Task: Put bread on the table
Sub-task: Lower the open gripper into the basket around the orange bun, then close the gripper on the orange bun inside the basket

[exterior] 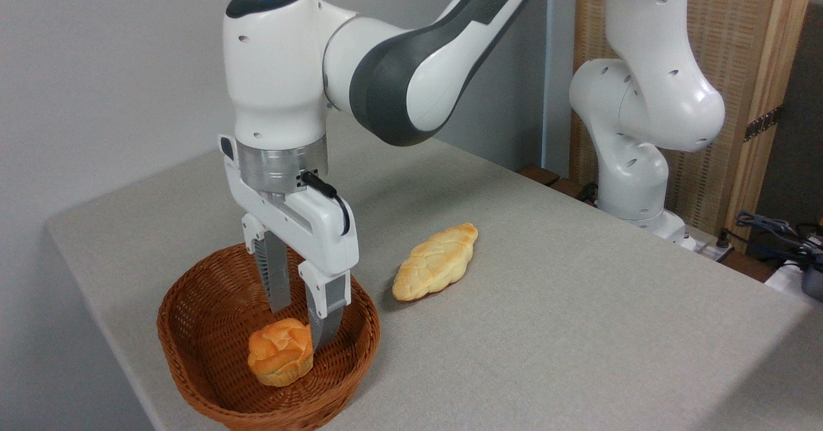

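Observation:
The bread [280, 352], a small round orange-golden bun with a knotted top, lies inside the brown wicker basket [193, 328] at the table's front left. My gripper [302, 328] points straight down into the basket with its fingers apart. The rear finger [278, 283] ends just above and behind the bun's top. The front finger [326, 318] reaches down beside the bun's right edge. Whether either finger touches the bun is unclear. The table [546, 302] is a light grey-beige top.
A longer, paler braided loaf [435, 262] lies on the table to the right of the basket. The arm's white base [633, 180] stands at the back right edge, with cables [771, 231] beyond it. The table's left edge runs close by the basket.

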`<state>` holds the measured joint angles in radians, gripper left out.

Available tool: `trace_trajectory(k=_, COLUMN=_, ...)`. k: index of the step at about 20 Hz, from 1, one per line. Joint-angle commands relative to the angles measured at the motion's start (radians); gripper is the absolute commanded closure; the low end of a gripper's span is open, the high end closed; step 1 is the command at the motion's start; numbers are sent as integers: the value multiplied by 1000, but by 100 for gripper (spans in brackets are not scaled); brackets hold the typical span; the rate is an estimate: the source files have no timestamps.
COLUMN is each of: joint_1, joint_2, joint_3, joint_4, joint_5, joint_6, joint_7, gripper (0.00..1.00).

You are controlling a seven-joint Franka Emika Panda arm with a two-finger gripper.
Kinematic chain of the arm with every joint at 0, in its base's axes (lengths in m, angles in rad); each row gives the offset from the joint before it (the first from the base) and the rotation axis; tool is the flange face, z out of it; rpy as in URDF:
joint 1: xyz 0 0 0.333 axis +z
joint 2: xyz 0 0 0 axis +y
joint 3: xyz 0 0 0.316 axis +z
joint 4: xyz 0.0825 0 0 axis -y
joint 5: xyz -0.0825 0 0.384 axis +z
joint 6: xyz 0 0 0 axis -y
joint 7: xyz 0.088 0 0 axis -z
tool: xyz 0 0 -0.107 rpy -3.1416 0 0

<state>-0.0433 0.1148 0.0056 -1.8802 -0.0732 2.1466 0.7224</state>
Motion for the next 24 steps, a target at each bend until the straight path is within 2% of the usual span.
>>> trace_trajectory(k=1, joint_1=2, joint_2=19, joint_3=2, joint_4=-8, joint_5=10, joint_6=65, joint_7=12, gripper=0)
trace_trajectory(k=6, joint_1=3, joint_2=39, joint_3=-1, joint_4=-7, joint_5=6, joint_6=79, joint_7=11, gripper=0)
trace_trajectory(k=9, joint_1=2, joint_2=58, joint_3=-13, joint_4=-7, joint_5=-14, joint_6=154, joint_7=-4, gripper=0)
trace_trajectory(k=12, joint_1=2, joint_2=62, joint_3=-21, joint_4=-7, joint_5=-60, joint_6=157, joint_7=-8, gripper=0)
trace_trajectory(k=15, joint_1=3, joint_2=63, joint_3=-23, joint_4=-7, joint_5=-63, joint_6=157, joint_7=-8, gripper=0)
trace_trajectory(k=16, joint_1=2, joint_2=63, joint_3=-23, joint_4=-7, joint_5=-62, joint_6=157, joint_7=-5, gripper=8)
trace_trajectory(k=18, joint_1=2, joint_2=63, joint_3=-23, joint_4=-7, joint_5=-62, joint_6=157, joint_7=0, gripper=45)
trace_trajectory(k=19, joint_1=2, joint_2=63, joint_3=-23, joint_4=-5, joint_5=-63, joint_6=157, joint_7=2, gripper=58)
trace_trajectory(k=24, joint_1=2, joint_2=62, joint_3=-23, joint_4=-4, joint_5=-65, joint_6=156, joint_7=3, gripper=73)
